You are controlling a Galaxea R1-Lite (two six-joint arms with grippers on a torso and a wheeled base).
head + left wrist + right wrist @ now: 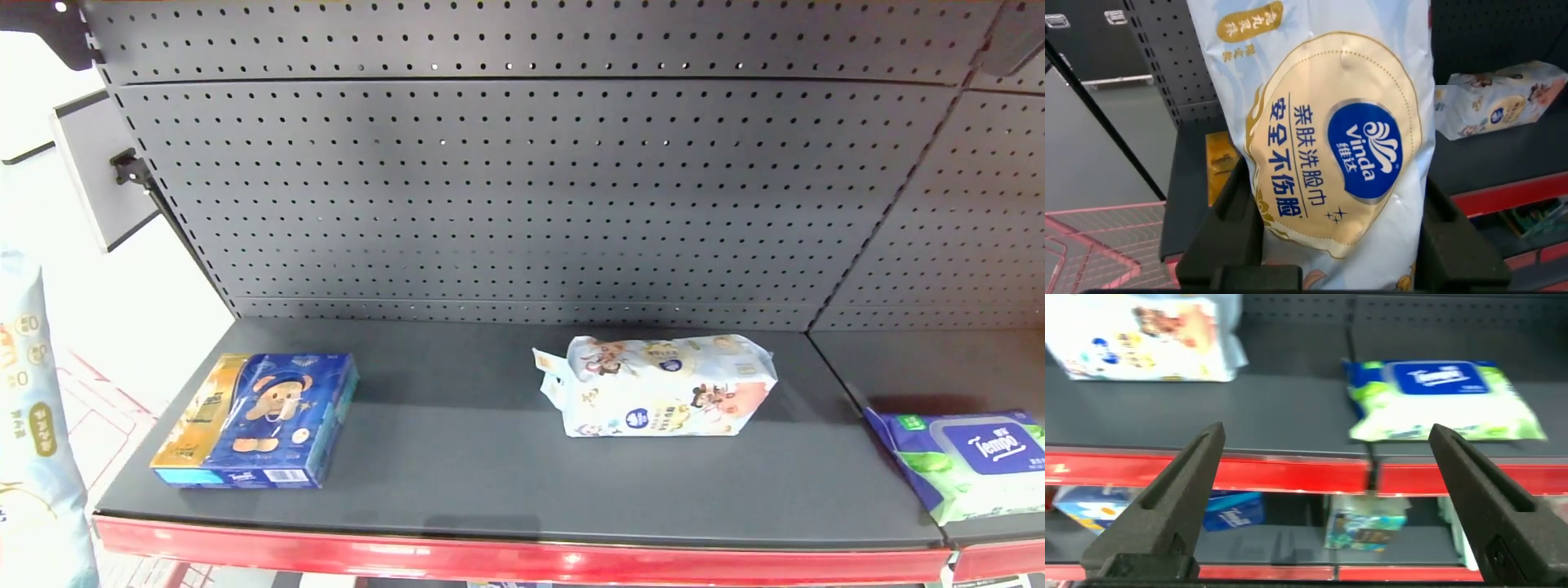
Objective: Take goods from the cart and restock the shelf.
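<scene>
My left gripper (1339,245) is shut on a tall white and pale-blue tissue pack (1331,122) with a gold oval label, held upright left of the shelf; the pack also shows at the head view's left edge (33,408). On the dark shelf board (457,457) lie a blue tissue box (257,420) at the left and a white printed tissue pack (657,384) in the middle. A blue-green wet wipes pack (967,461) lies on the neighbouring board. My right gripper (1324,433) stands open in front of the red shelf edge (1290,469), below the wet wipes pack (1445,400).
A perforated dark back panel (522,196) closes the shelf behind. A red wire cart (1094,245) stands low at the left. More goods sit on the lower shelf (1364,523). Bare board lies between the blue box and the white pack.
</scene>
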